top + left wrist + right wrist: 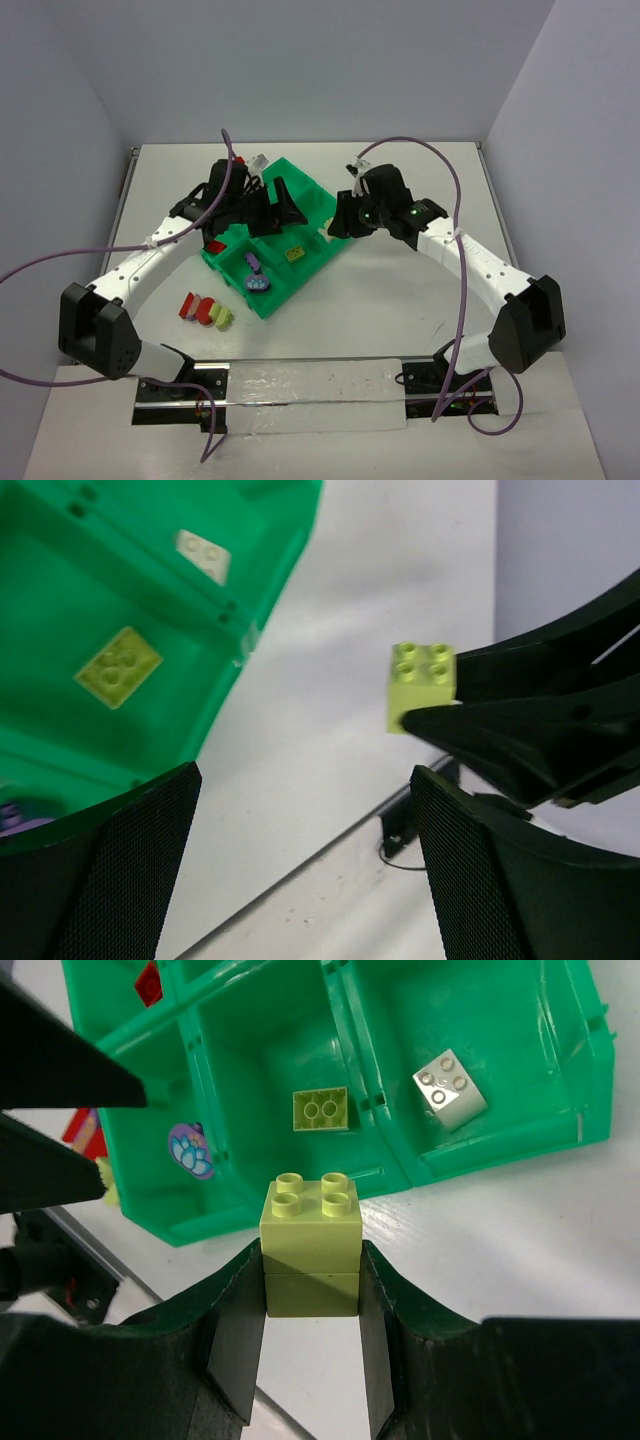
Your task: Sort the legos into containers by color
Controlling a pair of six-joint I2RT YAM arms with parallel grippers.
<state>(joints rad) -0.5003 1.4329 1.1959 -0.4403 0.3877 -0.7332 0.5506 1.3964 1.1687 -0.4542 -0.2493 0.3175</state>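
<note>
My right gripper is shut on a stack of two yellow-green legos, held above the table just off the green tray. The containers hold a yellow-green brick, a white brick, a purple piece and a red brick. My left gripper hangs open and empty over the tray's edge, facing the held stack. In the top view the left gripper is above the tray and the right gripper is at its right side.
A short row of red and yellow-green bricks lies on the table left of the tray, near the left arm. Purple cables loop over both arms. A white strip and rail run along the table's near edge.
</note>
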